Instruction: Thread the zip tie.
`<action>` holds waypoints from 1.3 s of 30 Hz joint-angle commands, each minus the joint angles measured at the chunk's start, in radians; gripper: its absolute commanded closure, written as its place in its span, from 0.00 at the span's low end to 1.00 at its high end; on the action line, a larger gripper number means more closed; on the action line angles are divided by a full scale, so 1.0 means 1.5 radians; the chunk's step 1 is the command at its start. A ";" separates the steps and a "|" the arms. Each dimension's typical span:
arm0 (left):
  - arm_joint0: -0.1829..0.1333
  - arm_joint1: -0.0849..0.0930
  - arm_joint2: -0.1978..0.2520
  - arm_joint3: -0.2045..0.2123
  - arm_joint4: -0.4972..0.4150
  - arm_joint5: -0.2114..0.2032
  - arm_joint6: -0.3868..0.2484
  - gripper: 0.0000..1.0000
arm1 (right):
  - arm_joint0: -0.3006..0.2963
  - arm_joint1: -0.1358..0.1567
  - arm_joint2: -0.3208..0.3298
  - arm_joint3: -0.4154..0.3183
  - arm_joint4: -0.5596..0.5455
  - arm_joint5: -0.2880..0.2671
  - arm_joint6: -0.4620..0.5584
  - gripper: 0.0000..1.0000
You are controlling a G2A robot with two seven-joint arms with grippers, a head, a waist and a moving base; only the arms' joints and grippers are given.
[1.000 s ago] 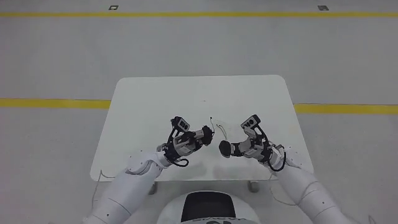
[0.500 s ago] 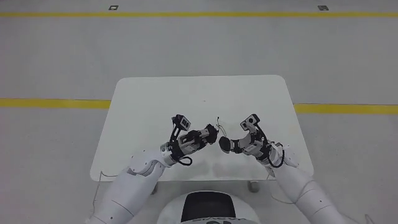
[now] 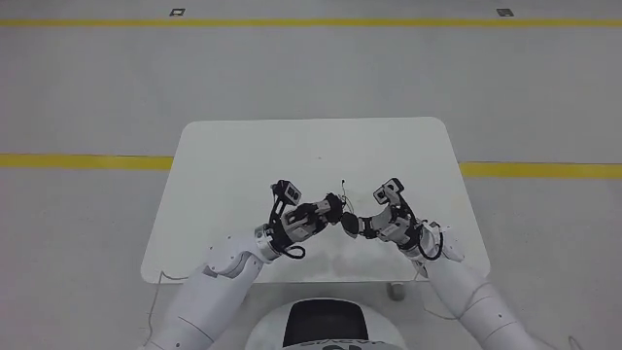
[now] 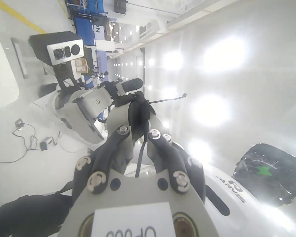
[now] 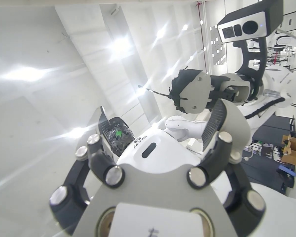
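Left gripper point(image 4: 139, 109) is clamped on the zip tie point(image 4: 165, 99), its two fingers pressed together around the thin black strap. In the left wrist view the strap runs up between the fingers and a short length pokes out past the fingertips into free air. The right gripper point(image 5: 160, 112) stands apart, with one ribbed finger point(image 5: 215, 122) on each side of a wide gap and nothing held between them. Seen from the right wrist view, the left gripper point(image 5: 187, 94) sits just beyond that gap, and the free end of the zip tie point(image 5: 153, 91) sticks out from it as a fine dark line. From the top view the left gripper point(image 3: 331, 216) and the right gripper point(image 3: 354, 225) meet tip to tip above the near part of the white counter point(image 3: 243, 156), close to its middle, and the zip tie point(image 3: 342, 193) rises between them, lifted off the surface. Whether the right gripper's fingers touch the strap cannot be told. A yellow line point(image 3: 87, 160) crosses the floor on either side of the counter.
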 commanded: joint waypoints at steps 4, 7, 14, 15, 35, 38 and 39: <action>-0.008 -0.001 0.007 0.015 -0.070 0.021 -0.030 1.00 | 0.002 -0.004 0.001 0.008 0.007 0.004 0.011 0.00; -0.011 -0.001 0.011 0.020 -0.097 0.031 -0.041 1.00 | 0.003 -0.008 0.001 0.013 0.016 0.006 0.022 0.00; -0.020 -0.003 0.024 0.036 -0.157 0.053 -0.065 1.00 | 0.008 -0.015 -0.005 0.016 0.030 0.016 0.032 0.00; -0.022 -0.003 0.026 0.039 -0.161 0.056 -0.067 1.00 | 0.008 -0.015 -0.006 0.014 0.031 0.017 0.032 0.07; -0.039 -0.009 0.046 0.068 -0.255 0.084 -0.096 1.00 | 0.008 -0.022 -0.019 -0.004 0.027 0.002 0.032 0.57; -0.039 -0.009 0.046 0.068 -0.255 0.084 -0.096 1.00 | 0.009 -0.024 -0.022 -0.004 0.026 -0.003 0.032 0.59; -0.039 -0.009 0.046 0.068 -0.255 0.084 -0.096 1.00 | 0.009 -0.025 -0.024 -0.004 0.027 -0.005 0.032 0.60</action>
